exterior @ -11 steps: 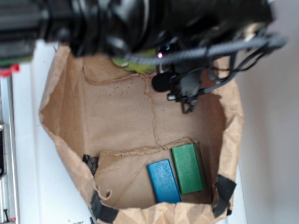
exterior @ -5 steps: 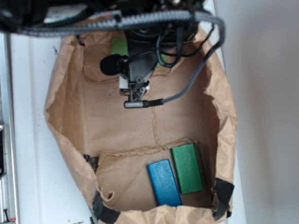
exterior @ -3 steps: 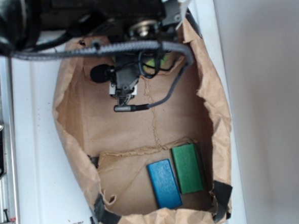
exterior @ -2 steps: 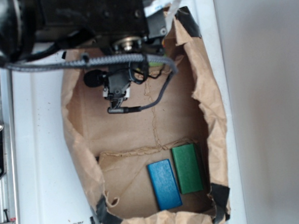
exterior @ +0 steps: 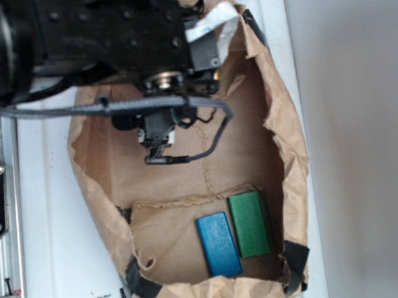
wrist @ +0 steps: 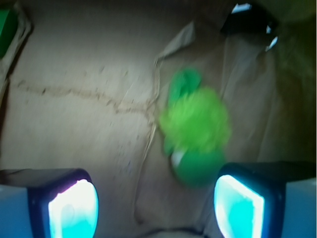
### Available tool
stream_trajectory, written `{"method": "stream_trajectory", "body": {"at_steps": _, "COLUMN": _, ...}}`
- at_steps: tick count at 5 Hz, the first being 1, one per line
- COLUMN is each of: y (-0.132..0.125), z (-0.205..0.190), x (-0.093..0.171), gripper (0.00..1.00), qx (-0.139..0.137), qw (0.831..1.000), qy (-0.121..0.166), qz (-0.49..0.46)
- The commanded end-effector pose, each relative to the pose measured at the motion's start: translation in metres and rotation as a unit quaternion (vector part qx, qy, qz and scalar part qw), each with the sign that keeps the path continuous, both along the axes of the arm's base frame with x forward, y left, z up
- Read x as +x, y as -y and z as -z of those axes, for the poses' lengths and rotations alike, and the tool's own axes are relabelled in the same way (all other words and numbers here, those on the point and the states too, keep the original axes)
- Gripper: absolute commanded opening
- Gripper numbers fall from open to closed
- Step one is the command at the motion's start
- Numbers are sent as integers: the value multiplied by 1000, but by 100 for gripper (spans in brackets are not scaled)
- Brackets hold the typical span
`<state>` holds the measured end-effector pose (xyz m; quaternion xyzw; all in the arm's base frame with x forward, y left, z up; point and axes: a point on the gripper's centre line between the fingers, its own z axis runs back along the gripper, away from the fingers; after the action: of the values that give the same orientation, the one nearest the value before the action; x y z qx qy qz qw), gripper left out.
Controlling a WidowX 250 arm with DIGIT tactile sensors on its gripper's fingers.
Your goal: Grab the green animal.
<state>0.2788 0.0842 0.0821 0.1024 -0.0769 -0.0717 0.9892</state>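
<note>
The black two-fingered gripper [wrist: 156,208] hangs spread wide, holding nothing, above the fuzzy lime-green plush animal [wrist: 197,133] lying on the brown paper bag's floor [wrist: 84,64]. The toy sits off-centre, close to the right fingertip [wrist: 237,208]; descending now risks pinning it or snagging paper.

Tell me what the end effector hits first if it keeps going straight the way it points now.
Probably the green animal: it lies just ahead of the open end effector, off-centre toward the right finger. Elsewhere ahead is the paper bag floor. Depth is unclear in the blur.
</note>
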Motion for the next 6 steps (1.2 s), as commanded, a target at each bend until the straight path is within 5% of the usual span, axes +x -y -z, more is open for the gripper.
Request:
{"method": "stream_trajectory", "body": {"at_steps": 1, "y": -19, "z": -3, "x": 39, "gripper": 100, "qx": 27, "qw": 999, "qy": 15, "qz": -30}}
{"method": "stream_trajectory", "body": {"at_steps": 3, "y": -27, "z": 5, "x": 34, "gripper": 100, "qx": 38, "qw": 999, "qy": 25, "qz": -19}}
{"method": "stream_trajectory", "body": {"at_steps": 6, "y": -44, "z": 25, "x": 3, "gripper": 100, "qx": 89, "qw": 995, "qy": -9, "qz": 39}}
